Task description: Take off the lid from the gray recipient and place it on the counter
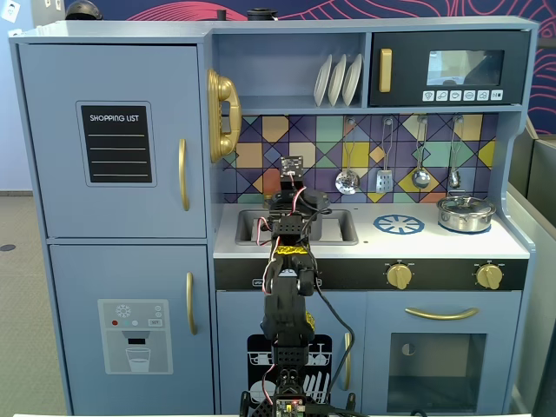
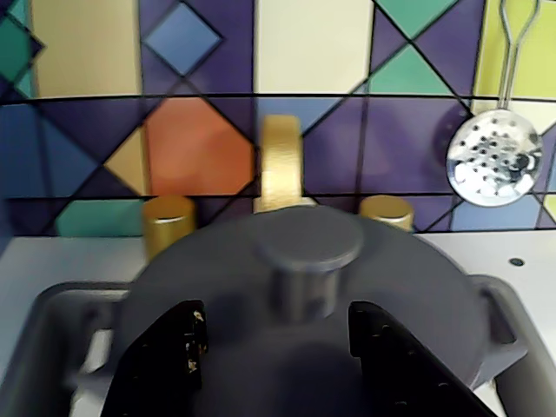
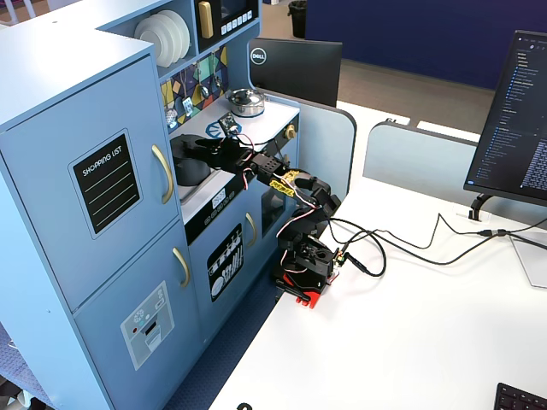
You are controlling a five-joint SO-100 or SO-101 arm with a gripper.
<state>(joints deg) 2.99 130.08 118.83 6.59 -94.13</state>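
An office or lab holding a toy kitchen: a blue play kitchen unit (image 1: pixel 113 139) with a mosaic backsplash (image 1: pixel 365 156), hanging utensils (image 1: pixel 347 181) and 3 plates (image 1: pixel 337 80) stands against a white desk (image 3: pixel 427 325) carrying a computer monitor (image 3: pixel 517 120), a Dell screen (image 3: pixel 295 73) and cables (image 3: pixel 410 243).

Matte dark gray lid (image 2: pixel 304 295)

Black plastic arm (image 3: pixel 295 201) of boxy servo segments, seated on a red base (image 3: pixel 299 295). Yellow-and-black patterned bands near the middle joints. Thin red and white wires looped along the links (plus thicker black cables trailing from the base). Behind the jaws, a small circuit-board camera module (image 1: pixel 291 165). Matte black, wedge-shaped fingers (image 2: pixel 165 356) on the gripper (image 2: pixel 278 365).
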